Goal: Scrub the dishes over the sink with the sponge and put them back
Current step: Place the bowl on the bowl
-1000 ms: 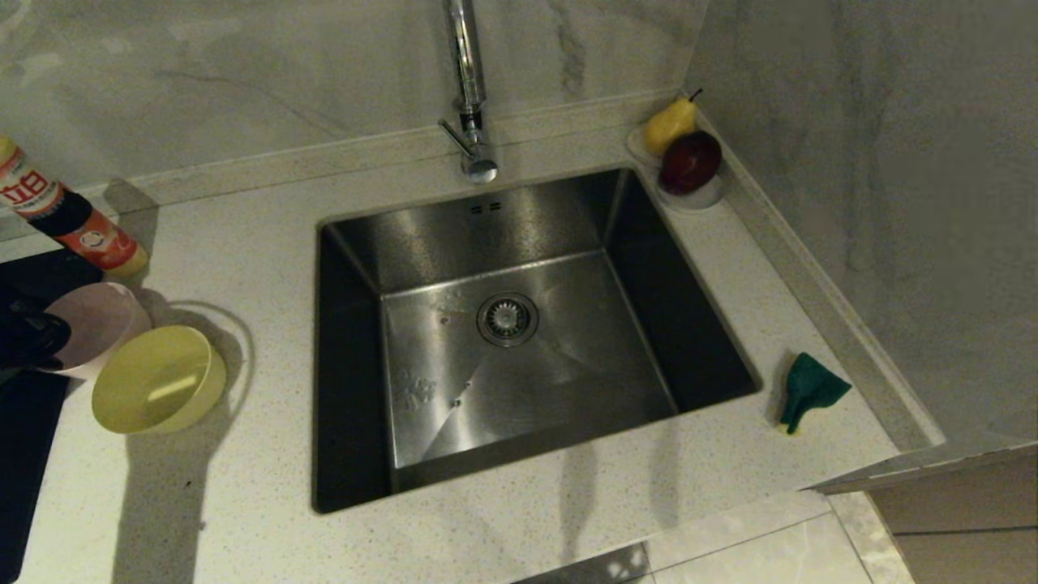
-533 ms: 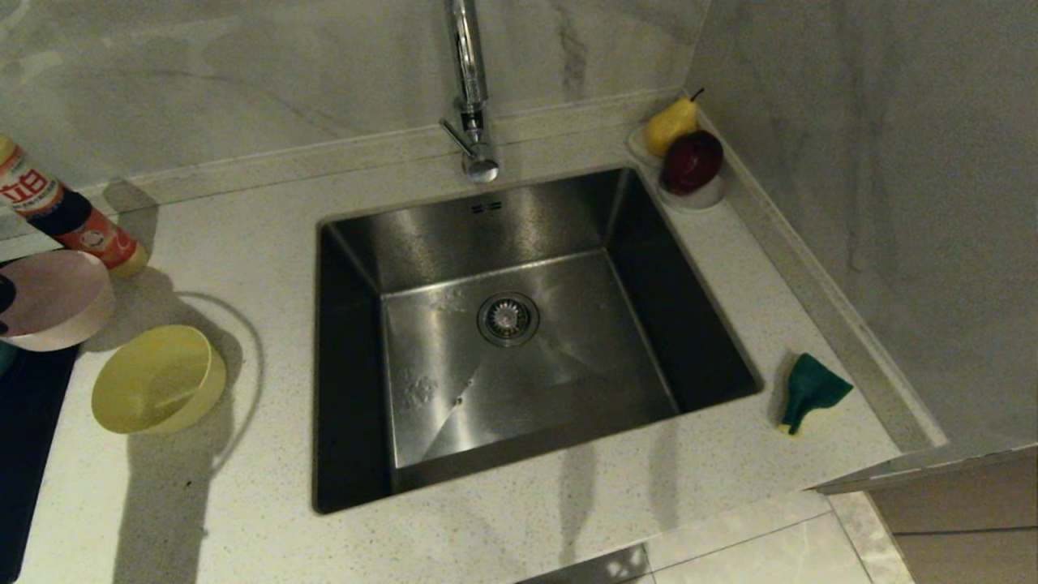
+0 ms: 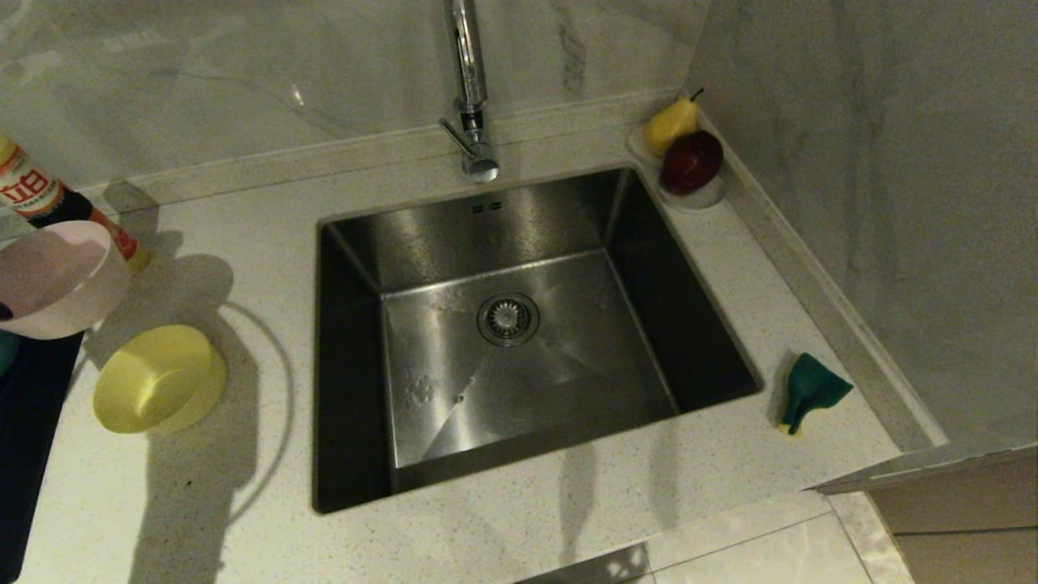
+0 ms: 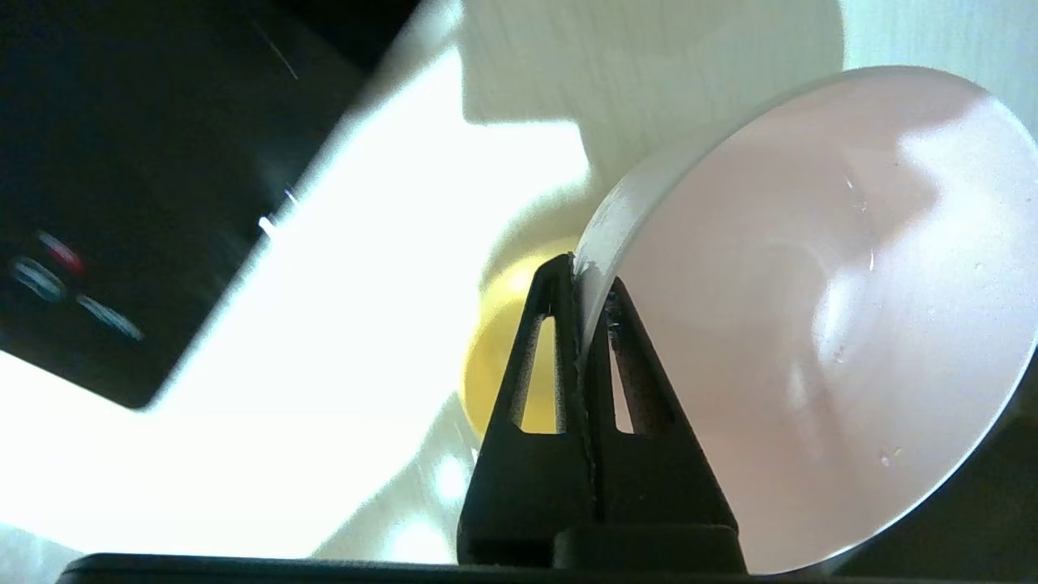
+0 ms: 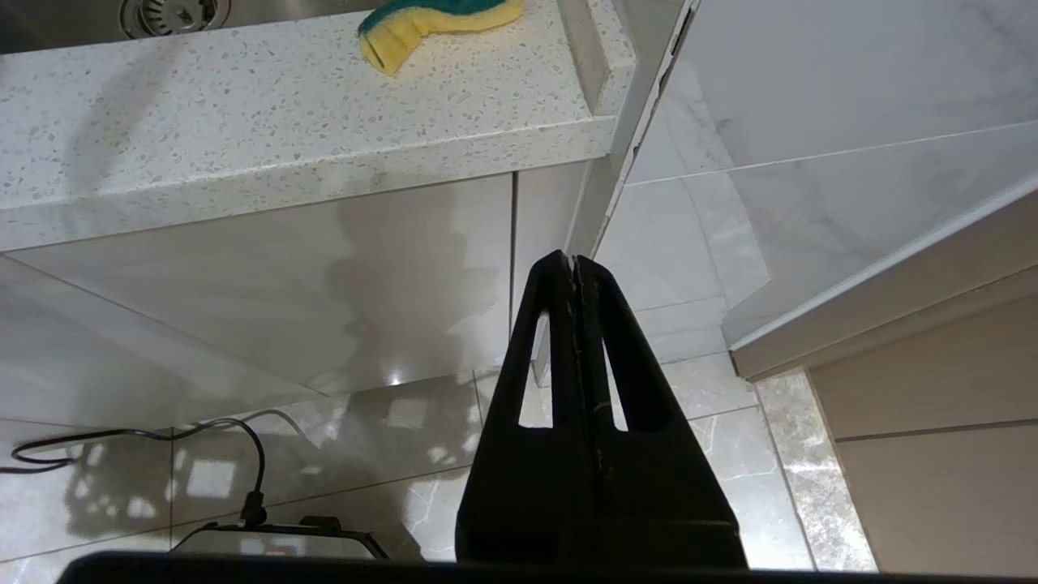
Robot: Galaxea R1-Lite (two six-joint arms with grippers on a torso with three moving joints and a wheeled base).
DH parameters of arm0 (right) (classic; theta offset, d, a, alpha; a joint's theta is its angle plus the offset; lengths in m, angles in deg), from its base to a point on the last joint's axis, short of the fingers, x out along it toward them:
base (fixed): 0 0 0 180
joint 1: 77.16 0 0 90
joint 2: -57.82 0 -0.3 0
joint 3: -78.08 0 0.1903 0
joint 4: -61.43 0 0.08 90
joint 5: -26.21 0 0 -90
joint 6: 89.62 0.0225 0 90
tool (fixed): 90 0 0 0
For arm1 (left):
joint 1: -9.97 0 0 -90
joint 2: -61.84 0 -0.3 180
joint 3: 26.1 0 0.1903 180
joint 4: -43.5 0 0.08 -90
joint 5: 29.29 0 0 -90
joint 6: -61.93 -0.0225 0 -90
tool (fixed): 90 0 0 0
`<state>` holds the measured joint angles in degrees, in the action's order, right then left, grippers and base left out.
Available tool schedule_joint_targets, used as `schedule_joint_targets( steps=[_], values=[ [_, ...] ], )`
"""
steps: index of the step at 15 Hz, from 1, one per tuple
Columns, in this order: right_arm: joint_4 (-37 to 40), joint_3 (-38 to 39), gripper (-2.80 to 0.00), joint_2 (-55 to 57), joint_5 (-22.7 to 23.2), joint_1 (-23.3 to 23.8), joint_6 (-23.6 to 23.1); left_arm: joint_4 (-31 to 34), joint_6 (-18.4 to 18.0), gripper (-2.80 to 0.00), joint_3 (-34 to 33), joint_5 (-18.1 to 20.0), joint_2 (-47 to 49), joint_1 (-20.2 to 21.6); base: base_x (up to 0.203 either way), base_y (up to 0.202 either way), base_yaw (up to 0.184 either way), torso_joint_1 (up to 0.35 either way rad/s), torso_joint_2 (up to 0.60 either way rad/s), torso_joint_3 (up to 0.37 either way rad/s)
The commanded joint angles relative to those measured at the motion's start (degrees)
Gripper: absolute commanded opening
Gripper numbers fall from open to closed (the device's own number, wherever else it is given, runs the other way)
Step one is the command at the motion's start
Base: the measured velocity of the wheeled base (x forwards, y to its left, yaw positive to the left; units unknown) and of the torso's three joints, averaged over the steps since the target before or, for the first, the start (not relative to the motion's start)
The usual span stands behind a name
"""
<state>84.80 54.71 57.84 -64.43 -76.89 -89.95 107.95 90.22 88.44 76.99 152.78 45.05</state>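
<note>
Setting: You are looking at a speckled pale tabletop [image 3: 568,503] fitted into a marble-walled corner, with the sink [image 3: 519,341] set into its middle and a chrome tap [image 3: 470,97] rising behind the basin.

Sink: The basin holds nothing but its drain strainer [image 3: 508,318]. Judge it ready as the catch area for scrubbing.

Left gripper: The left gripper [image 4: 585,296] has its jaws pressed onto the rim of the pink bowl [image 3: 57,276], one finger inside the wall and one outside. A rim pinch leaves the bowl's inner face exposed, which is likely why you see it held this way.

Pink bowl: It is carried clear of the tabletop at the far left of the head view, tilted, with its opening facing the left wrist camera. It is well apart from the sink, so the transfer over the basin is not yet done.

Yellow bowl: The yellow bowl [image 3: 158,380] sits on the tabletop left of the sink, below and beside the lifted one, waiting its turn.

Blue bowl: Only a teal sliver shows at the left edge of the head view; you cannot confirm it as the third dish.

Sponge: The sponge [image 3: 811,389] lies crumpled on the tabletop just right of the sink, green face up, yellow face underneath, on the right arm's side.

Right gripper: The right gripper [image 5: 574,268] hangs parked below the tabletop edge, jaws pressed together and holding nothing.

Bystanders: A detergent bottle [image 3: 32,199] stands behind the pink bowl; a pear [image 3: 670,123] and a dark red fruit [image 3: 690,161] rest on saucers in the back corner. Leave them alone.
</note>
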Motion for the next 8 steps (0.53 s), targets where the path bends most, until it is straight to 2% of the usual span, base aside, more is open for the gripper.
schedule_joint_targets(
  steps=[1,4,8],
  values=[
    [0.00,0.00,-2.80,0.06,0.01,0.00,-0.02,0.12,-0.27,-2.80,-4.56,0.11,-2.30,-2.64,0.000,0.000,0.000,0.000,0.00,0.000],
    [0.00,0.00,-2.80,0.06,0.02,0.00,-0.02,-0.35,-1.09,-2.80,-11.08,-0.16,-2.81,-4.77,0.000,0.000,0.000,0.000,0.00,0.000],
    [0.00,0.00,-2.80,0.05,0.02,0.00,-0.02,-9.52,-1.39,-2.80,-19.50,-0.40,-2.80,-5.27,0.000,0.000,0.000,0.000,0.00,0.000]
  ],
)
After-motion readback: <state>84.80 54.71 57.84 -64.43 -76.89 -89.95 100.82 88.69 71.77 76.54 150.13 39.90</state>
